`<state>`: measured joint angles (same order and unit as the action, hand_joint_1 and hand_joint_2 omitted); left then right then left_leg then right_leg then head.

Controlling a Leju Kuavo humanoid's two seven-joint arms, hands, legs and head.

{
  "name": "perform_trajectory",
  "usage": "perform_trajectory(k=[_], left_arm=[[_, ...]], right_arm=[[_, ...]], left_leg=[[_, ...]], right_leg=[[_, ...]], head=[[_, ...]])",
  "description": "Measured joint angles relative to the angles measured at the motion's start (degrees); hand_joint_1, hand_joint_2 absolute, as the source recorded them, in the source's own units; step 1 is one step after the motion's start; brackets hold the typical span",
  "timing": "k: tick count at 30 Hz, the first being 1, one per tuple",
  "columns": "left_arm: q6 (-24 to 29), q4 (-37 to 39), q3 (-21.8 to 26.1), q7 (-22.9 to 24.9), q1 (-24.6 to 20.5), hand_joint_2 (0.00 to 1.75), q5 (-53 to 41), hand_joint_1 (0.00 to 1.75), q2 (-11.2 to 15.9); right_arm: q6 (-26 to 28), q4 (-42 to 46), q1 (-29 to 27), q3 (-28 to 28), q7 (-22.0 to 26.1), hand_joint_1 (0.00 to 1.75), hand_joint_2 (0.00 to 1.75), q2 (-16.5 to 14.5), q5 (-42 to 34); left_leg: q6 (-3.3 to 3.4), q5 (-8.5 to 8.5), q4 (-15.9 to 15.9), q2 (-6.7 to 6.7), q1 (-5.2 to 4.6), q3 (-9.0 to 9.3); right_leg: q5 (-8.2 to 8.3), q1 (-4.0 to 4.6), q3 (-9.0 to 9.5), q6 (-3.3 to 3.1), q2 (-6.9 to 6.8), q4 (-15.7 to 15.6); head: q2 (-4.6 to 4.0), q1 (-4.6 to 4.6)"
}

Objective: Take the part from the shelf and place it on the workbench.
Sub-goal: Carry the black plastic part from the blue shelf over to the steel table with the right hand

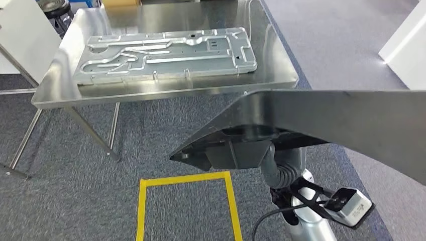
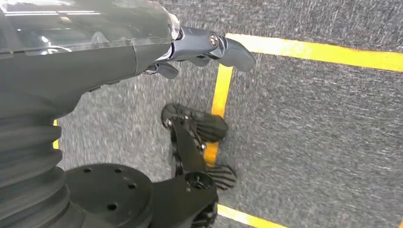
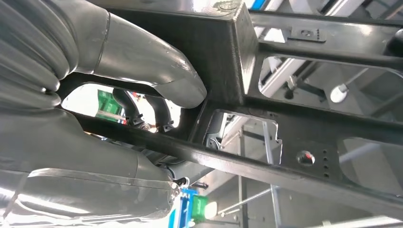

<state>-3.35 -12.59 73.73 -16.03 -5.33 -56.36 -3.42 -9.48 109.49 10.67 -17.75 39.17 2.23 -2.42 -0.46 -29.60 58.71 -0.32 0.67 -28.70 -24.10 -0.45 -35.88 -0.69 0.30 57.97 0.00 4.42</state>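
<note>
A large flat black part (image 1: pixel 351 118) with a frame of bars and openings (image 3: pixel 304 118) fills the right foreground, held up in front of the steel workbench (image 1: pixel 166 94). My right hand (image 1: pixel 269 163) holds it from below, wrist and silver forearm rising from the bottom edge. In the right wrist view my right hand (image 3: pixel 142 71) grips a black bar, the thumb pressed on the frame. My left hand (image 2: pixel 195 90) hangs over the carpet, its thumb and dark fingers (image 2: pixel 199 126) apart with nothing between them.
A silver machined plate (image 1: pixel 166 52) lies on the workbench, taking up much of its top. A yellow tape rectangle (image 1: pixel 186 179) marks the grey carpet before the bench. White panels stand at the far left (image 1: pixel 25 30) and far right (image 1: pixel 407 45).
</note>
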Motion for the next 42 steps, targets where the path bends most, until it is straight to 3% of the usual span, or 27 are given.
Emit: perform_trajectory(k=[2,5,6,7,9,11,13,16,18,20,21,22,25,27,30,32,35,36,37,38,40,42], left_arm=[[0.1,0.0,0.1,0.0,-0.1,1.75,0.0,0.0,0.0],[0.2,0.0,0.2,0.0,0.0,1.75,0.1,0.0,-0.1],[0.2,0.0,0.3,0.0,0.1,1.75,0.1,0.0,-0.1],[0.2,0.0,0.3,0.0,0.2,1.75,0.1,0.0,-0.1],[0.2,0.0,0.4,0.0,0.2,1.75,0.1,0.0,0.0],[0.2,0.0,0.5,0.0,0.2,1.75,0.1,0.0,0.1],[0.2,0.0,0.6,0.0,0.2,1.75,0.1,0.0,0.1],[0.1,0.0,0.6,0.0,0.2,1.75,0.1,0.0,0.0],[0.1,0.0,0.7,0.0,0.1,1.75,0.1,0.0,-0.1],[0.0,0.0,0.7,0.0,0.1,1.75,0.1,0.0,-0.1],[-0.1,0.0,0.7,0.0,0.1,1.75,0.1,0.0,-0.1],[-0.1,0.0,0.7,0.0,0.2,1.75,0.0,0.0,-0.1],[-0.3,0.0,0.7,0.0,0.3,1.75,0.0,0.0,-0.1],[-0.3,0.0,0.7,0.0,0.0,1.75,-0.1,0.0,-0.2],[-0.4,0.0,0.7,-0.1,-0.1,1.75,-0.1,0.0,-0.2],[-0.4,0.0,0.7,-0.2,-0.1,1.75,-0.1,0.0,-0.2],[-0.4,0.0,0.7,-0.2,0.0,1.75,-0.1,0.0,-0.3],[-0.4,0.0,0.7,-0.2,0.1,1.75,-0.1,0.0,-0.3],[-0.4,0.0,0.7,-0.2,0.2,1.75,-0.1,0.0,-0.3],[-0.4,0.0,0.7,-0.2,0.3,1.75,-0.1,0.0,-0.3],[-0.3,0.0,0.7,-0.2,0.4,1.75,-0.2,0.0,-0.3],[-0.3,0.0,0.7,-0.2,0.3,1.75,-0.5,0.0,-0.2]], right_arm=[[-0.3,0.0,0.1,0.0,0.2,1.75,1.75,-0.1,-0.3],[-1.0,-0.2,0.1,0.0,0.6,1.75,1.75,-0.1,-1.2],[-1.1,-0.3,0.1,0.1,0.6,1.75,1.75,-0.1,-1.4],[-1.2,-0.4,0.1,0.1,0.7,1.75,1.75,-0.1,-1.4],[-1.1,-0.5,0.1,0.2,0.7,1.75,1.75,-0.1,-1.3],[-1.1,-0.5,0.1,0.3,0.7,1.75,1.75,-0.1,-1.2],[-1.0,-0.6,0.0,0.4,0.7,1.75,1.75,-0.1,-1.0],[-1.0,-0.5,0.4,0.5,0.6,1.75,1.75,-0.1,-1.0],[-0.9,-0.4,0.8,0.5,0.2,1.75,1.75,-0.1,-1.0],[-0.9,-0.4,0.8,0.5,-0.2,1.75,1.75,-0.1,-0.9],[-0.8,-0.4,0.7,0.5,-0.4,1.75,1.75,-0.1,-0.8],[-0.7,-0.4,0.7,0.5,-0.6,1.75,1.75,-0.1,-0.6],[-0.3,-0.5,0.7,0.5,-1.0,1.75,1.75,-0.1,0.4],[0.4,-0.6,0.7,0.5,-1.2,1.75,1.75,0.0,1.4],[1.2,-0.7,0.7,0.5,-1.3,1.75,1.75,0.0,2.4],[1.2,-0.7,0.8,0.5,-1.2,1.75,1.75,0.0,2.3],[1.1,-0.8,0.9,0.5,-0.9,1.75,1.75,0.0,1.8],[1.1,-0.9,0.9,0.5,-0.8,1.75,1.75,0.0,1.6],[1.1,-1.0,0.9,0.5,-0.7,1.75,1.75,0.0,1.5],[1.1,-1.1,0.9,0.5,-0.7,1.75,1.75,0.0,1.4],[1.2,-1.2,0.9,0.5,-0.4,1.75,1.75,0.0,1.1],[1.3,-1.3,0.9,0.5,-0.2,1.75,1.75,0.0,0.8]], left_leg=[[-0.35,-1.01,4.9,0.03,0.13,-2.56],[-0.79,-5.24,14.9,0.04,0.18,-9.29],[-0.74,-5.69,15.6,0.04,0.15,-10.5],[-0.57,-4.77,14.3,0.04,0.11,-10.74],[0.24,0.63,7.0,0.03,-0.15,-8.97],[1.03,4.03,1.3,-0.01,-0.61,-7.29],[1.63,4.19,-0.1,-0.05,-0.93,-6.84],[2.46,4.74,-1.1,0.02,-0.61,-5.05],[2.76,4.48,-1.3,0.06,-0.47,-4.15],[2.81,3.81,-1.3,0.06,-0.44,-3.6],[2.73,3.39,-1.3,0.05,-0.4,-3.19],[2.61,2.95,-1.3,0.03,-0.34,-2.68],[1.85,1.49,-1.2,-0.35,-0.13,-0.95],[1.01,0.75,-1.2,-0.78,-0.07,-0.59],[-0.05,0.29,-0.9,-0.94,-0.01,-0.03],[-0.5,-1.06,2.0,-0.61,0.1,-1.17],[-0.87,-4.65,12.3,-0.19,0.15,-7.57],[-0.87,-5.06,14.3,-0.16,0.15,-9.39],[-0.76,-4.37,14.4,-0.15,0.13,-10.32],[-0.56,-2.62,12.6,-0.14,0.1,-10.34],[0.12,2.65,5.7,-0.08,-0.09,-8.61],[0.71,4.89,1.1,0.05,-0.58,-7.42]], right_leg=[[-0.59,-0.07,1.23,-0.65,0.04,-0.3],[-1.79,0.21,2.52,-1.14,0.34,-0.4],[-2.23,0.32,3.06,-1.2,0.52,-0.4],[-2.7,0.43,3.73,-1.22,0.68,-0.4],[-3.74,0.63,5.15,-1.16,0.87,-0.4],[-4.65,0.79,6.06,-0.73,0.99,-0.4],[-4.91,0.83,6.5,0.0,1.1,-0.1],[-5.74,0.72,6.26,1.04,0.81,2.0],[-7.89,0.43,3.35,1.64,0.44,7.4],[-10.55,-0.02,-1.27,2.15,0.34,13.7],[-10.99,-0.24,-2.88,2.35,0.27,15.1],[-10.28,-0.43,-3.55,2.5,0.17,14.6],[-3.01,-0.78,-1.11,2.68,0.56,4.9],[-1.0,-0.57,0.0,2.14,1.37,1.0],[-1.13,-0.34,0.78,0.64,0.95,0.3],[-1.6,-0.4,1.86,-0.12,0.38,0.1],[-2.65,-0.17,3.11,-0.74,-0.23,0.0],[-3.07,-0.07,3.55,-0.8,-0.29,0.0],[-3.53,0.02,4.12,-0.83,-0.3,0.0],[-4.02,0.1,4.8,-0.82,-0.28,0.0],[-5.02,0.18,6.13,-0.66,-0.28,0.0],[-5.74,0.19,6.81,-0.19,-0.24,-0.2]], head=[[0.0,0.01],[0.0,0.02],[0.0,0.02],[0.0,0.02],[0.0,0.01],[0.0,0.0],[0.0,0.01],[0.0,0.01],[0.0,-0.01],[0.0,0.0],[0.0,0.0],[0.0,0.0],[0.0,0.0],[0.0,0.0],[0.0,0.0],[0.0,0.01],[0.0,0.01],[0.0,0.0],[0.0,0.0],[0.0,-0.01],[0.0,-0.01],[0.0,-0.01]])
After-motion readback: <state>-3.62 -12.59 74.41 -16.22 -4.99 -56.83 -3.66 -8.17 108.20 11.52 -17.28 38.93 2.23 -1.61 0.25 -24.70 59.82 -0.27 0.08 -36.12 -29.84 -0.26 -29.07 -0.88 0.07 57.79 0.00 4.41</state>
